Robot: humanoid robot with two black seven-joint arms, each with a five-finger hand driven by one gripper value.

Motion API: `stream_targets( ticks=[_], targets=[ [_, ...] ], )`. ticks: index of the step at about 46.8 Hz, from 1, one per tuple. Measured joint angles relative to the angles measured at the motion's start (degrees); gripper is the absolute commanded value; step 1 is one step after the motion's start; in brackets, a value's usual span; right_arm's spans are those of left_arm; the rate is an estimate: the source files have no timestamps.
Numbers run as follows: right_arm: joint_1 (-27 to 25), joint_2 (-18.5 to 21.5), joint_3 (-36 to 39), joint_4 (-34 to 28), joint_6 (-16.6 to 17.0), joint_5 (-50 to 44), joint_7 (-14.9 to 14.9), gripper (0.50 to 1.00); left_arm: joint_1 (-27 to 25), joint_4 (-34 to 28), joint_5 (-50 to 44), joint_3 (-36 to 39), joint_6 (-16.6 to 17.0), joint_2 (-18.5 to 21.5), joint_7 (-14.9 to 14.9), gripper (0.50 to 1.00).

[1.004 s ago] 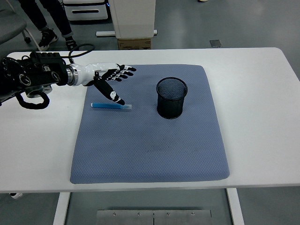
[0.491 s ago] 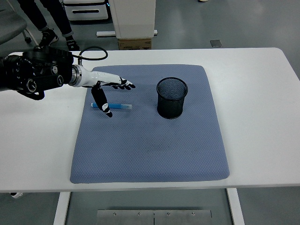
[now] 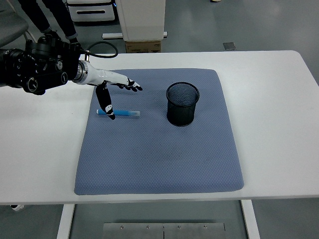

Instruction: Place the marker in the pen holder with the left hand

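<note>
A blue marker [image 3: 121, 113] lies flat on the blue-grey mat [image 3: 159, 149], left of a black mesh pen holder [image 3: 182, 103] that stands upright. My left hand [image 3: 115, 94] reaches in from the left above the marker's left part. Its fingers are spread: the thumb [image 3: 106, 105] points down over the marker's left end and the other fingers stretch right, past the marker. The hand holds nothing. The right arm does not show.
The mat covers the middle of the white table [image 3: 279, 99]. A black cable [image 3: 102, 50] loops off the left arm at the table's far edge. A person's legs [image 3: 55, 25] and white equipment stand beyond the table.
The left arm has swung and turned: the thumb has moved left from the marker's right part to its left end. The marker lies where it was.
</note>
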Motion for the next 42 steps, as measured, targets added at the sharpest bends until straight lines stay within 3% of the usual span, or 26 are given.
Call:
stream_targets(
  ticks=[10,20,24,42],
  targets=[
    [0.01,0.0,0.0,0.0,0.0,0.0,0.0,1.0,-1.24,0.38,0.85,-0.15,-1.76,-1.37,7.44,1.0],
    [0.01,0.0,0.0,0.0,0.0,0.0,-0.02,1.0,-2.1,0.32,0.51,-0.01,-1.88,-5.23,8.32,1.0],
    [-0.01,0.0,0.0,0.0,0.0,0.0,-0.02,1.0,-2.06,0.3,0.5,0.12,-1.87,-6.54,10.21,1.0],
    [-0.01,0.0,0.0,0.01,0.0,0.0,0.0,1.0,-1.18,0.29,0.33,0.71,-1.63,-7.52,11.68,1.0]
  ],
)
